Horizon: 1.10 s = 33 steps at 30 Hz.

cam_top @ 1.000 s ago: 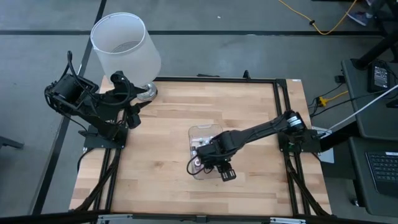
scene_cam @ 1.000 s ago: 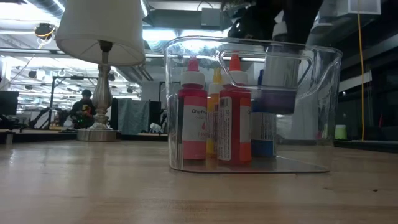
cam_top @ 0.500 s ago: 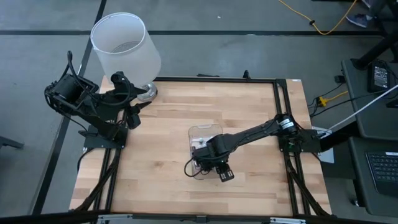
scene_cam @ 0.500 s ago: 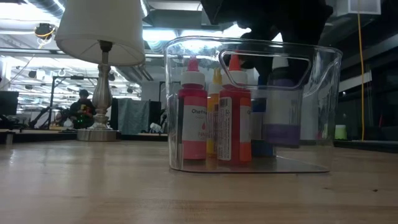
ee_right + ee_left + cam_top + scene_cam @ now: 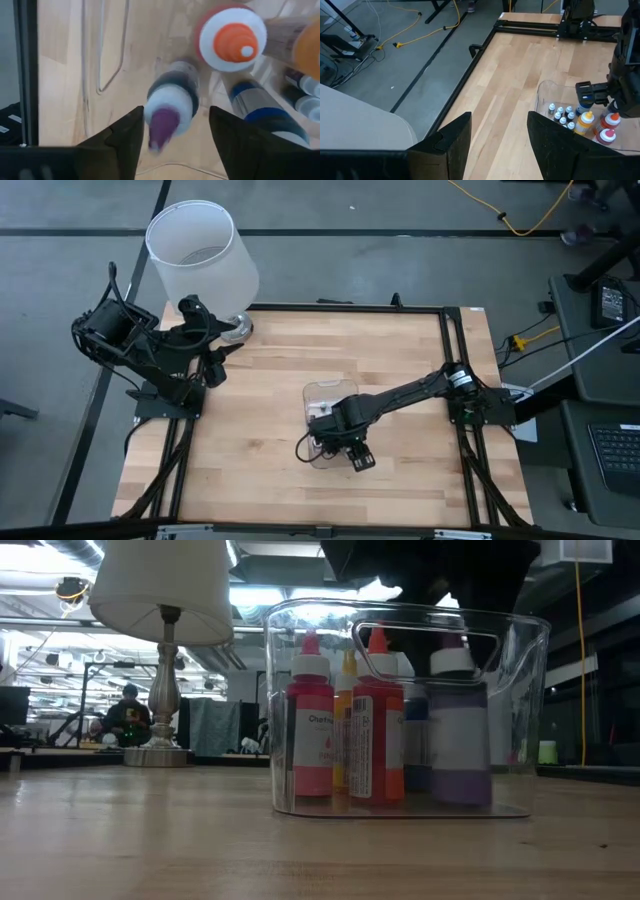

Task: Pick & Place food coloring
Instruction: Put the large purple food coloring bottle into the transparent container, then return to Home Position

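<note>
1. Two fingers of right gripper (image 5: 172,145) spread apart over purple food coloring bottle (image 5: 460,730), standing upright in clear bin (image 5: 520,710).
2. Left gripper (image 5: 497,145) open, near lamp (image 5: 200,255).

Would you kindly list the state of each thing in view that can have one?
Purple food coloring bottle: upright in bin, released.
Red bottle: upright, capped.
Pink bottle: upright, capped.
Clear plastic bin: upright on table, open-topped.
Right pincer: open above the bin.
Left pincer: open, parked by white lamp.
</note>
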Each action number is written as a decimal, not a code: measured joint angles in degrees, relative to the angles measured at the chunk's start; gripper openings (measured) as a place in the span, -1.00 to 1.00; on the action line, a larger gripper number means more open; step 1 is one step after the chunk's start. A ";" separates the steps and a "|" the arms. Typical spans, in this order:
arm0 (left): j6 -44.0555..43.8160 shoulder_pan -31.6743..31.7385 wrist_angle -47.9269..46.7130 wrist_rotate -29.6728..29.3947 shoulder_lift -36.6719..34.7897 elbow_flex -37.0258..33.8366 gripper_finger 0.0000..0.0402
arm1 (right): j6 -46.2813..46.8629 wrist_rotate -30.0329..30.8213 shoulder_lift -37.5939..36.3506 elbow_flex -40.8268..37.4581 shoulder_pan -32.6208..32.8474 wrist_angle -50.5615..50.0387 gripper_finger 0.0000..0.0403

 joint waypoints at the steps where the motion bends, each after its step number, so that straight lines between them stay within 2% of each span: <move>1: 0.00 0.00 0.00 -0.01 0.00 0.00 -0.07 | 0.41 0.02 0.00 0.00 -0.01 -0.12 0.12; 6: 0.00 0.00 0.01 0.01 0.00 0.00 -0.07 | 0.77 1.00 -1.45 0.04 -0.02 -3.01 0.09; 12: 0.07 -0.01 0.01 -0.21 -0.52 0.00 -0.07 | 3.64 12.16 -10.27 0.07 0.00 -5.82 -0.03; 17: 2.76 0.00 0.02 -1.59 -3.35 0.00 -0.15 | 7.50 27.36 -21.54 -0.24 0.00 -3.44 -0.21; 21: 2.04 -0.02 0.19 -2.95 -9.03 -2.72 -0.48 | 11.14 40.26 -33.50 -6.73 -0.53 1.67 -0.50; 24: -1.56 0.00 0.29 -3.24 -15.34 -11.21 -0.85 | 15.42 44.50 -44.76 -16.87 -1.59 7.10 -0.81; 25: -3.47 0.00 0.95 -2.81 -17.84 -15.28 -0.92 | 16.89 45.08 -48.69 -20.98 -1.96 9.33 -0.90; 27: -4.99 0.00 7.22 -0.62 -23.04 -25.23 -0.96 | 18.84 45.16 -56.28 -29.46 -2.64 14.74 -0.95; 29: -1.40 0.00 20.91 4.09 -27.28 -36.17 -0.99 | 19.91 45.09 -62.99 -37.37 -2.78 21.05 -0.94; 33: 11.34 1.02 55.29 18.80 -32.97 -58.36 -0.99 | 17.80 43.57 -71.71 -48.55 -2.76 34.86 -0.97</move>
